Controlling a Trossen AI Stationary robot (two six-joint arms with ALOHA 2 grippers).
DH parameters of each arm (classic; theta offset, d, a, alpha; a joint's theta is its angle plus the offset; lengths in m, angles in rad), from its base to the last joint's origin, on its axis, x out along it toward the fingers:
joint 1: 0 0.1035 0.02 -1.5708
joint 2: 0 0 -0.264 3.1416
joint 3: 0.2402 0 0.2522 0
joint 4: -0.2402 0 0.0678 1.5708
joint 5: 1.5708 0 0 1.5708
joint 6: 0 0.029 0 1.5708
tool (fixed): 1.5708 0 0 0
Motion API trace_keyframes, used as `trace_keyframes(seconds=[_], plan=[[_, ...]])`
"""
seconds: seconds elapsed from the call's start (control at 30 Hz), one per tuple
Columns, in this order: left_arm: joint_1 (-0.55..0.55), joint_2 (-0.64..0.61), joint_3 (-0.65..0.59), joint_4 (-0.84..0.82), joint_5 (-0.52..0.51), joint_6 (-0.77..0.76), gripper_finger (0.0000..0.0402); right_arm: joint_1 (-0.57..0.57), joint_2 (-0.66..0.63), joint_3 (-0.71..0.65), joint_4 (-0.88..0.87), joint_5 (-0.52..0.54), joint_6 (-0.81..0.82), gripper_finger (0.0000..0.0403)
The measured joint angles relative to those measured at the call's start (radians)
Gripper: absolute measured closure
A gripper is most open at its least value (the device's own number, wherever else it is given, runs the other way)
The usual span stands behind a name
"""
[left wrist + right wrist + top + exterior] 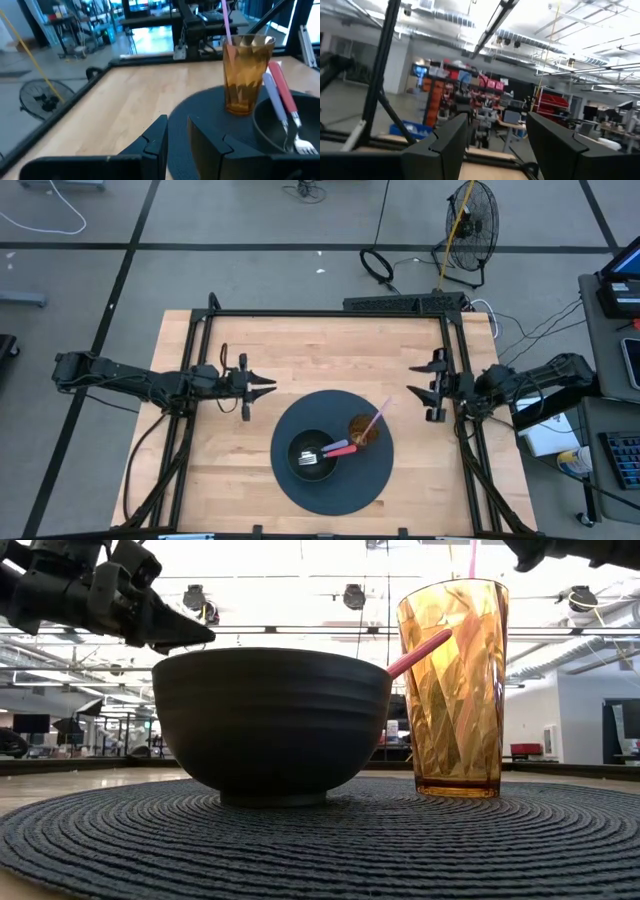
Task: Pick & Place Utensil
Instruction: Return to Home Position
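The chief risk was judged to lie with the left gripper point(266, 387), which was held just to the left of the black bowl point(270, 715) and above its rim, its fingers point(155, 142) parted by only a narrow gap and clamped on nothing. If that arm were swung low or across on its way home, the bowl could be nudged over the blue mat point(500, 840), or the brown cup point(452, 690) could be clipped. The cup was tall and narrow at the base, so it was thought easy to tip. The pink straw point(378, 413) leaned out of the cup away from the bowl, towards the right gripper point(412, 380). That gripper was held well to the right of the bowl and beyond the mat's edge, over the bare tabletop point(300, 350), with its fingers wide apart and empty. A sweep from that side might catch the straw and drag the cup with it. The cup stood upright on the mat, close beside the bowl on its far right, and held the straw alone. In the bowl lay a violet-handled utensil point(272, 95) and a red-handled utensil point(281, 90), their handles resting on the rim nearest the cup. Fork tines were visible inside the bowl, though it could not be told which handle they belonged to.
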Motion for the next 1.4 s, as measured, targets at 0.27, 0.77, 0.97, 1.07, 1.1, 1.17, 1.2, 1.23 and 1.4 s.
trace_keyframes(seconds=[0.27,0.77,0.97,1.07,1.1,1.17,1.2,1.23,1.4], plan=[[0.135,-0.003,0.0,0.127,0.236,0.127,0.0325,0.0,-0.072,0.0,-0.125,0.043,-0.048,0.0207],[0.52,-0.033,0.0,0.092,0.653,0.081,0.0325,-0.151,-0.117,0.0,-0.403,0.003,0.088,0.0256],[0.468,-0.142,-0.068,0.093,0.527,0.043,0.0325,-0.169,-0.129,0.0,-0.431,0.004,0.095,0.027],[0.443,-0.229,-0.135,0.096,0.477,0.023,0.0325,-0.169,-0.138,0.0,-0.437,0.003,0.095,0.0273],[0.438,-0.258,-0.156,0.096,0.466,0.013,0.0325,-0.169,-0.142,0.0,-0.436,0.002,0.095,0.0273],[0.428,-0.318,-0.193,0.093,0.433,-0.008,0.0325,-0.169,-0.147,0.0,-0.428,-0.027,0.098,0.0273],[0.422,-0.348,-0.191,0.053,0.418,-0.017,0.0325,-0.169,-0.151,0.0,-0.423,-0.052,0.102,0.0273],[0.413,-0.374,-0.191,0.041,0.407,-0.023,0.0325,-0.169,-0.155,0.0,-0.422,-0.081,0.108,0.0274],[0.342,-0.464,-0.19,0.016,0.368,-0.026,0.0325,-0.169,-0.159,0.0,-0.469,-0.136,0.141,0.0273]])
